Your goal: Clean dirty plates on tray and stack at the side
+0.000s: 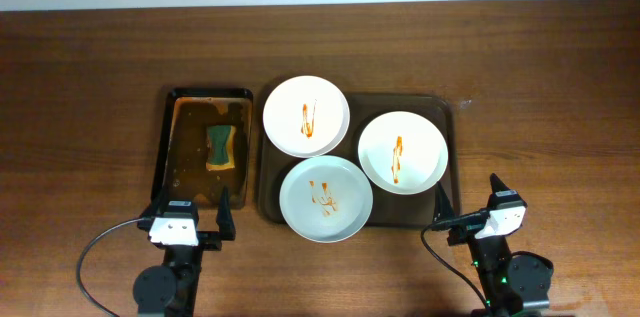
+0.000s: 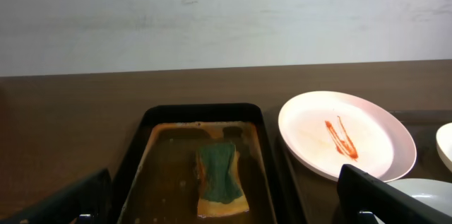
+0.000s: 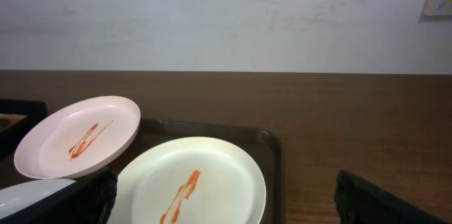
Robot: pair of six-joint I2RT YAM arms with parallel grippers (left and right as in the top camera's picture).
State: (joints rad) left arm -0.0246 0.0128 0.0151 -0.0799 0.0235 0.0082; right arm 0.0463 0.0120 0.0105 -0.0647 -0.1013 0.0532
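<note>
Three white plates with orange sauce streaks lie on the dark brown tray (image 1: 445, 107): one at the back left (image 1: 306, 115), one at the right (image 1: 402, 151), and a slightly bluish one at the front (image 1: 326, 198). My left gripper (image 1: 190, 214) is open and empty at the near end of the black tray. In the left wrist view the gripper (image 2: 226, 206) frames the sponge, with the back-left plate (image 2: 346, 134) to the right. My right gripper (image 1: 478, 207) is open and empty by the brown tray's front right corner; its wrist view (image 3: 226, 203) shows the right plate (image 3: 191, 181) and the back-left plate (image 3: 78, 143).
A narrower black tray (image 1: 170, 147) left of the brown tray holds brownish liquid and a green and yellow sponge (image 1: 220, 147), also seen in the left wrist view (image 2: 220, 178). Bare wooden table surrounds both trays. Cables run from both arm bases at the front edge.
</note>
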